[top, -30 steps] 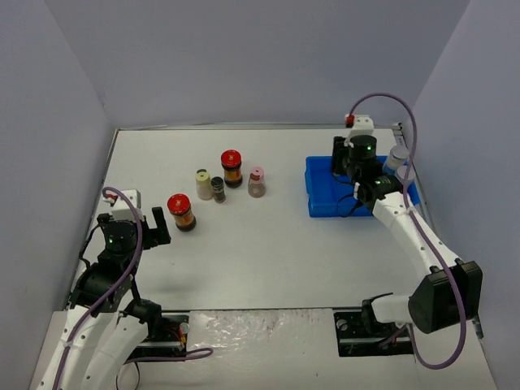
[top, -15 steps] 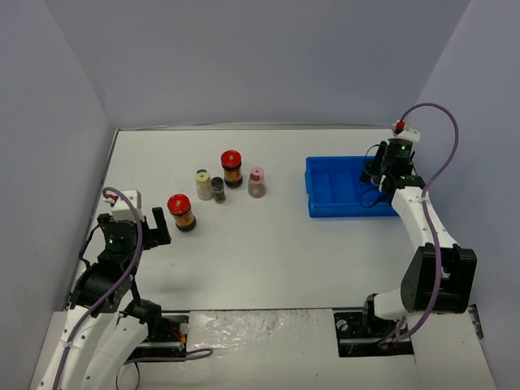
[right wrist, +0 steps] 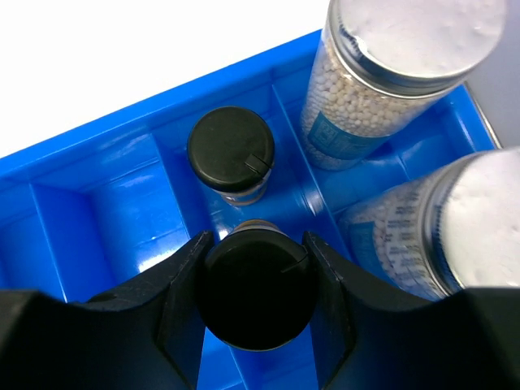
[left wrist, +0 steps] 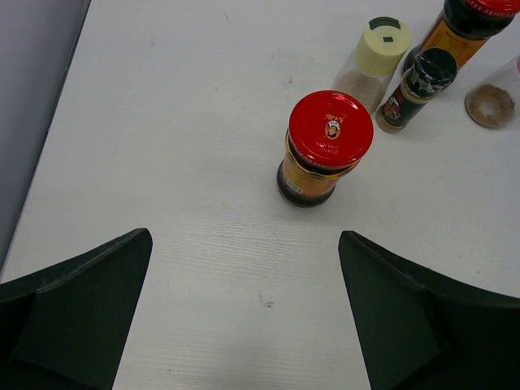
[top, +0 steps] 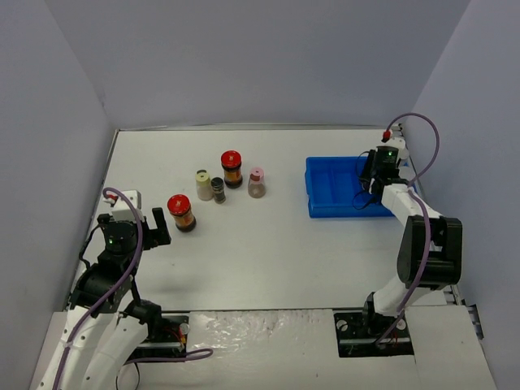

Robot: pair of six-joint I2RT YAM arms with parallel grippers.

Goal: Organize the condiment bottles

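My right gripper (right wrist: 258, 302) is shut on a tiny black-capped jar (right wrist: 258, 284), held over the blue tray (right wrist: 97, 158) at its right end (top: 374, 175). A second black-capped jar (right wrist: 231, 154) stands in a compartment just beyond it. Two silver-lidded blue-labelled jars (right wrist: 398, 73) (right wrist: 455, 231) stand in the right compartments. My left gripper (left wrist: 244, 317) is open and empty, just short of a red-lidded sauce jar (left wrist: 329, 146). Beyond that stand the cream jar (left wrist: 376, 61), a third black-capped jar (left wrist: 422, 85), the other red-lidded jar (left wrist: 471, 24) and the pink-capped jar (top: 257, 182).
The blue tray (top: 329, 191) sits at the table's right side near the right wall. The loose jars cluster left of centre (top: 218, 189). The left wall runs close beside my left arm.
My right gripper has swung from the tray's middle towards its right end and come lower with the black-capped jar. The left arm has not moved.
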